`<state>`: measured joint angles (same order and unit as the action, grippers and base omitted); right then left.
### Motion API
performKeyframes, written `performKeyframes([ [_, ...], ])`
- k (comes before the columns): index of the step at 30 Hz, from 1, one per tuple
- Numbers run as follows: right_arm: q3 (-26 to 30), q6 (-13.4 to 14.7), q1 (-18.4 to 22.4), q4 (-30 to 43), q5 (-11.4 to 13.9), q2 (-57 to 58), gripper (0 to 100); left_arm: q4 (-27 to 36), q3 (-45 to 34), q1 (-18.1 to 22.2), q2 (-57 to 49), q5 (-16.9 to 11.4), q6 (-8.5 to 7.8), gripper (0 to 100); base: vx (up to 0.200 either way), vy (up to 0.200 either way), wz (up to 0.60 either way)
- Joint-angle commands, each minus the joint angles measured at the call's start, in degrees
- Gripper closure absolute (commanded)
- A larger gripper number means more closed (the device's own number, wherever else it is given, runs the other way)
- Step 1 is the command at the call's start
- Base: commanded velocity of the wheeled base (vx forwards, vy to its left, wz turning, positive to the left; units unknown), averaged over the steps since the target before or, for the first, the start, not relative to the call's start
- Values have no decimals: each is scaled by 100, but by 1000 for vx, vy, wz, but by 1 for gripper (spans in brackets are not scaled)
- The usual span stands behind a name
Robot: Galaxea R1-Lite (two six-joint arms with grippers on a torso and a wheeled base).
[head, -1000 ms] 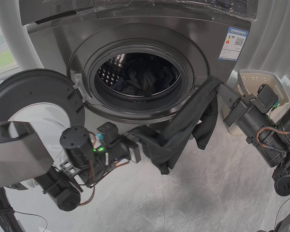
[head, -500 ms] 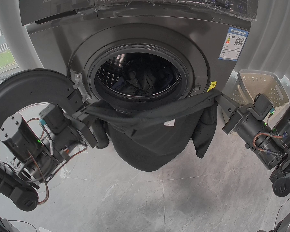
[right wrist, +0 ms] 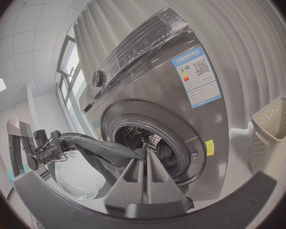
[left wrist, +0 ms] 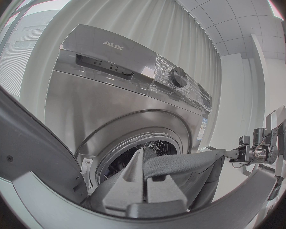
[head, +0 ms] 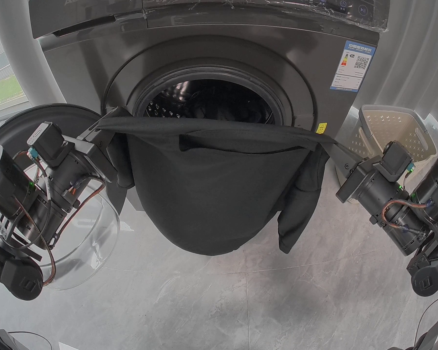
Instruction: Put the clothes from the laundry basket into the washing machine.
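A black garment (head: pixel 204 190) hangs stretched wide in front of the washing machine (head: pixel 258 40), covering the lower half of its round opening (head: pixel 209 98). My left gripper (head: pixel 98 131) is shut on the garment's left end, beside the open door (head: pixel 58 122). My right gripper (head: pixel 335 148) is shut on its right end, where a sleeve dangles. Dark clothes lie inside the drum (right wrist: pixel 139 140). In the left wrist view the fingers (left wrist: pixel 133 175) pinch the cloth (left wrist: pixel 178 163); the right wrist view shows the same with its fingers (right wrist: pixel 159 178) on the cloth (right wrist: pixel 111 150).
The beige laundry basket (head: pixel 399 127) stands on the floor to the right of the machine, just behind my right arm. The door's glass bowl (head: pixel 87 239) juts out at the lower left. Grey tiled floor (head: pixel 238 297) lies open below the garment.
My left gripper has swung up and to the left with the garment's end, from a little lower down to the opening's left rim. The garment went from bunched to spread flat. The right gripper barely moved.
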<state>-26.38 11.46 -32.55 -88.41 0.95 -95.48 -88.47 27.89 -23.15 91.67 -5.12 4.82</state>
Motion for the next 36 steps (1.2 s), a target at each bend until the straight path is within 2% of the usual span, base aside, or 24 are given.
performKeyframes([
  [1, -87, -3, 12, -1, 2, 12, 100, -4, -3, 21, -35, 2, 2, 100, 0, 0, 0],
  [6, -298, -3, 21, -1, -34, 47, 100, -4, -3, 30, -35, 11, 2, 100, 0, 0, 0],
  [17, -298, -3, 21, -1, -42, 64, 100, -4, -144, -23, -9, -7, -16, 100, 0, 0, 0],
  [20, -148, 23, -41, -1, -34, 47, 100, -13, -425, -67, 35, -182, -51, 100, 0, 0, 0],
  [21, -51, 14, -50, -1, -25, 29, 100, -13, -478, -137, 35, -279, -68, 100, 0, 0, 0],
  [24, 116, 23, -182, 8, -16, -94, 100, -4, -425, -621, 167, -297, -68, 100, 0, 0, 0],
  [26, 107, 14, -190, 8, -16, -103, 100, -4, -416, -629, 184, -297, -68, 100, 0, 0, 0],
  [27, 124, 5, -401, 8, -25, -577, 100, -4, -135, -867, 430, -358, -68, 100, 0, 0, 0],
  [33, 124, -12, -639, 8, 19, -1351, 100, -21, 375, -1034, 703, -314, -24, 100, 0, 0, 0],
  [34, 142, -21, -674, 8, 19, -1509, 0, -21, 436, -1034, 703, -305, -16, 100, 0, 0, 0],
  [36, 107, -30, -718, -1, 28, -1755, 0, -21, 507, -1051, 703, -297, 2, 100, 0, 0, 0],
])
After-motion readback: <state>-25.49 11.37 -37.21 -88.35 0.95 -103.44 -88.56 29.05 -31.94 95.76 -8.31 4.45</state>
